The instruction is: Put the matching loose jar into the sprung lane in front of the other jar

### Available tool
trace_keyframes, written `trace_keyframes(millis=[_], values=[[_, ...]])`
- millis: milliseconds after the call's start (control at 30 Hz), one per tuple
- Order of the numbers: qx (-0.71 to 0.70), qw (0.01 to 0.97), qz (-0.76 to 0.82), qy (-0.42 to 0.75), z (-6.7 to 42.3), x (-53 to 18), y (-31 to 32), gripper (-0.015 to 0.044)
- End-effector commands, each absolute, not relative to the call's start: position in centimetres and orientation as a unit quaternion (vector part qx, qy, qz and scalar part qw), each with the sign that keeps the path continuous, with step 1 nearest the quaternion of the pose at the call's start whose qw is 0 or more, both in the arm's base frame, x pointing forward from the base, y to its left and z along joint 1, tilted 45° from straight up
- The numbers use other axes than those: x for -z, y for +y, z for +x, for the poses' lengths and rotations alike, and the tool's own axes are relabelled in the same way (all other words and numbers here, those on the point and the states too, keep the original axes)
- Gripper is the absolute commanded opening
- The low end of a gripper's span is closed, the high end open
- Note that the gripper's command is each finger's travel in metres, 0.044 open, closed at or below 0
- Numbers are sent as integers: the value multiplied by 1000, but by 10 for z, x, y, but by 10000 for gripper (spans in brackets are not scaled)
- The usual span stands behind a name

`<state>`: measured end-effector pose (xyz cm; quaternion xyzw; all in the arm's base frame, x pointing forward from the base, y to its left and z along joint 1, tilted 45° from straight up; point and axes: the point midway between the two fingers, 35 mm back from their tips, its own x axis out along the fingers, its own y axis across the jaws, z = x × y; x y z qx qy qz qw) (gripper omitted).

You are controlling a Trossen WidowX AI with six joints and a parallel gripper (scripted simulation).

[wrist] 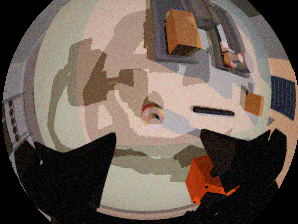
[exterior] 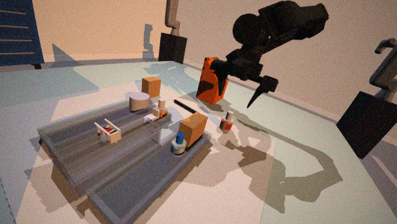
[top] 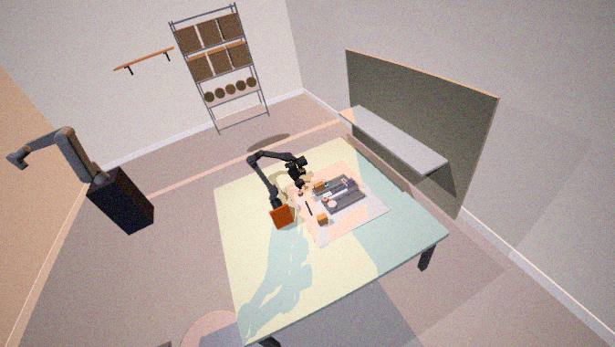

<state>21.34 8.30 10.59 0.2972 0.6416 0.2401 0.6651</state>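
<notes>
Pincer (exterior: pixel 239 94) spread wide, empty, above loose red jar (exterior: pixel 227 121); tray (exterior: pixel 118 177) nearby

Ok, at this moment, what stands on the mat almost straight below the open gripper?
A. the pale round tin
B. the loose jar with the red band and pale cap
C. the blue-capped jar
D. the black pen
B: the wrist view shows the red-banded jar between the fingers' line of sight, and in the exterior view the jar stands under the empty, open gripper.
</notes>
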Motion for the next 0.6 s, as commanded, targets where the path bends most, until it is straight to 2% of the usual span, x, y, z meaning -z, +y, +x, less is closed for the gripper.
trace_keyframes(millis=[0,567], values=[[-242,658,300,647,211,-89,102,440],[-243,658,300,646,212,-73,121,440]])
